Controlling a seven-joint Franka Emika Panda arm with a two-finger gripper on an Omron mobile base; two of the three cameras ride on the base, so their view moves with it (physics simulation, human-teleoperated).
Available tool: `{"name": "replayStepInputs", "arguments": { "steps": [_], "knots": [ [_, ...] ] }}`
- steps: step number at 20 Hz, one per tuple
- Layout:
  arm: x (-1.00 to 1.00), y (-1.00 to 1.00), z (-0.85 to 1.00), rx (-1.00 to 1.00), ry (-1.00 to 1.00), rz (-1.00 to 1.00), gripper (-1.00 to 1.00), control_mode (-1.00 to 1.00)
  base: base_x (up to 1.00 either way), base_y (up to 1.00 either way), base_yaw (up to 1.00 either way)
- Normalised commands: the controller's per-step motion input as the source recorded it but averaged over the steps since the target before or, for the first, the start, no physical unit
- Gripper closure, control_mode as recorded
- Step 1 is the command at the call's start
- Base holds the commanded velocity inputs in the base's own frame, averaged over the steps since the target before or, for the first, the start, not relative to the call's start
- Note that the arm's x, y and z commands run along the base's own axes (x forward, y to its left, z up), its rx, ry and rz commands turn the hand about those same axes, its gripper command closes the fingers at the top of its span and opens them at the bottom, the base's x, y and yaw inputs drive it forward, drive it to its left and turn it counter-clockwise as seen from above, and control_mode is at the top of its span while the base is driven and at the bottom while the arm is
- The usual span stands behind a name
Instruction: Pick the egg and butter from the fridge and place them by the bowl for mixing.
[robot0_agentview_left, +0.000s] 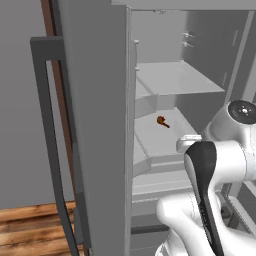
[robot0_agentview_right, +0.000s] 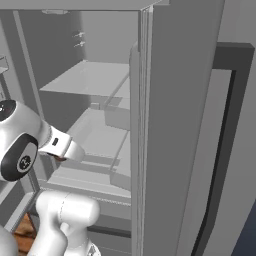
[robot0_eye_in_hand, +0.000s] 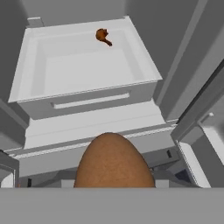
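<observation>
Brown and rounded, the egg (robot0_eye_in_hand: 114, 161) is seen close before the camera in the hand view, apparently grasped in the hand (its fingertips are hidden, so the grip cannot be confirmed). Behind it, the fridge (robot0_agentview_left: 100, 125) stands open, and a white drawer (robot0_eye_in_hand: 85, 65) sits inside; a small brown object (robot0_eye_in_hand: 103, 36) lies at its back.

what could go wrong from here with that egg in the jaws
1. The smooth brown egg sits right at the jaws with the open grey fridge close around it; pulling out, it could clip the door edge or the white shelf tray and slip.
2. A tighter squeeze might crack it.
3. The small brown stemmed item on the tray isn't the butter; grabbing it next would be wrong.
</observation>
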Motion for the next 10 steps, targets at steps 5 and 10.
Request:
{"name": "replayStepInputs", "arguments": {
  "steps": [5,10],
  "knots": [
    [0.00,0.00,0.00,0.00,0.00,0.00,1.00,1.00,-0.34,0.05,0.00],
    [0.00,0.00,0.00,0.00,0.00,0.00,1.00,1.00,-0.66,0.27,-0.02]
  ]
}}
